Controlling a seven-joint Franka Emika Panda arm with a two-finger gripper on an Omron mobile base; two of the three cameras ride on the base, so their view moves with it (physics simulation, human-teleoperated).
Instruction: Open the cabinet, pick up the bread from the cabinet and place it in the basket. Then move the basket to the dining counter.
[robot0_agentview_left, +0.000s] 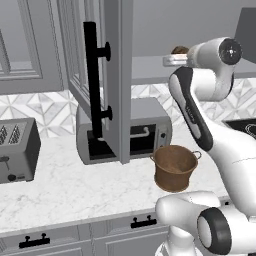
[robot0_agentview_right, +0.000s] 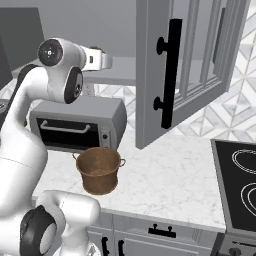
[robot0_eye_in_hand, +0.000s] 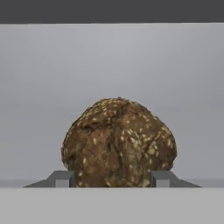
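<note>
Bread (robot0_eye_in_hand: 119, 142) sits on the grey inner shelf of the cabinet (robot0_agentview_left: 112, 75), squarely between the two dark fingertips (robot0_eye_in_hand: 61, 178) of the gripper (robot0_eye_in_hand: 113, 179) in the hand view. Stands wide, one tip at each flank of the loaf, apparently touching or just beside the crust; cannot say for sure whether gripped yet, though the fit looks snug. Probably the closing step of the pick, judging from the straddle.

Door of the cabinet swung out over the marble counter (robot0_agentview_left: 65, 190), black bar handle (robot0_agentview_left: 92, 80) facing the room, leaving the shelf reachable from the side. Arm reaches up and back into the opening for that reason, wrist level with the shelf; brown top of the loaf peeks just past the hand in the left base view.

Basket (robot0_agentview_left: 175, 167) waits on the counter below the shelf, upright, rim open, just in front of the toaster oven (robot0_agentview_left: 145, 130) — placed well for a short drop down. Seems empty from the right base view. Toaster (robot0_agentview_left: 17, 150) well apart at the left, stove (robot0_agentview_right: 240, 185) at the right, neither in the path.

Left to do: lift clear of the shelf lip, lower into the basket, then carry the basket away.
</note>
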